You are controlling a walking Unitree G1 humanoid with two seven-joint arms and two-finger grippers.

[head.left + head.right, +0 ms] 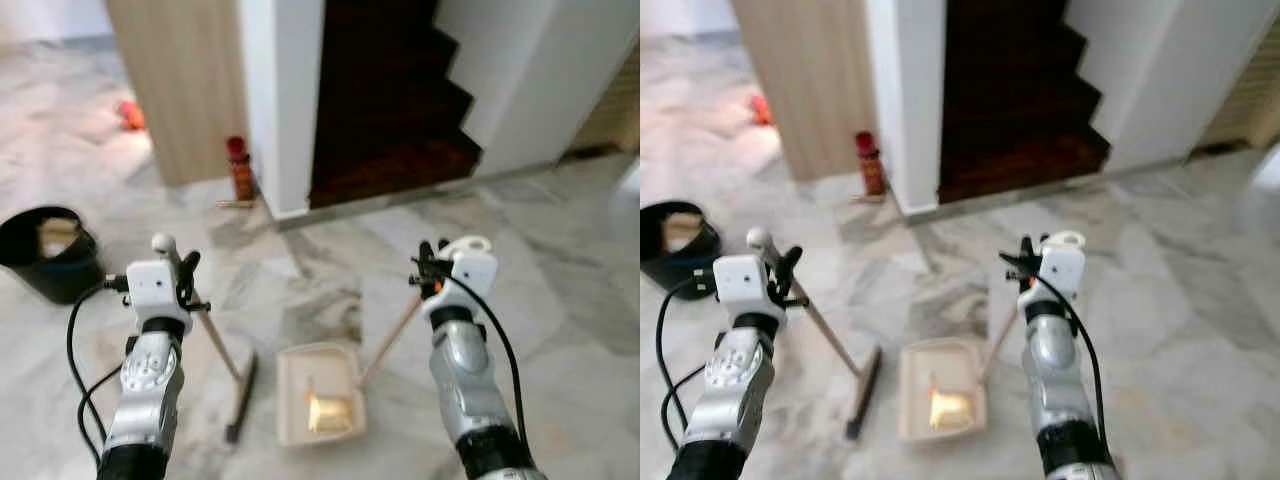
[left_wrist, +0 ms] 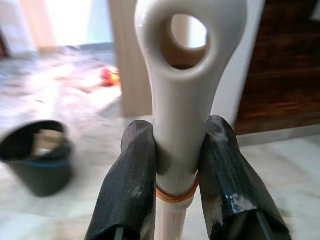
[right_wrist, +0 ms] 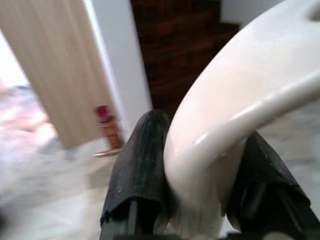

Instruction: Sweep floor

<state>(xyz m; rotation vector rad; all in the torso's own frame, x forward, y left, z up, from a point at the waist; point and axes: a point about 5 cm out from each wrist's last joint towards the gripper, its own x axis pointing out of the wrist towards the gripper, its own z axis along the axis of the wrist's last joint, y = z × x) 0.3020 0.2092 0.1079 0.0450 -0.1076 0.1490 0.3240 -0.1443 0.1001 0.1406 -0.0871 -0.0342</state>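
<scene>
Your left gripper (image 2: 177, 165) clamps the broom's (image 1: 222, 355) smooth cream plastic handle just below its hanging hole. Your right gripper (image 3: 200, 170) grips the cream dustpan's (image 1: 318, 392) curved glossy handle; pan rests on veined marble floor (image 1: 560, 270), broom head beside it.

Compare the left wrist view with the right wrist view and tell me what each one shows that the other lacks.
Left wrist view: the left gripper clamped on the broom handle below its hanging hole, with the black bucket on the floor. Right wrist view: the right gripper clamped on the curved dustpan handle, with a red bottle by the wall. Both: the wooden panel and dark staircase.
</scene>
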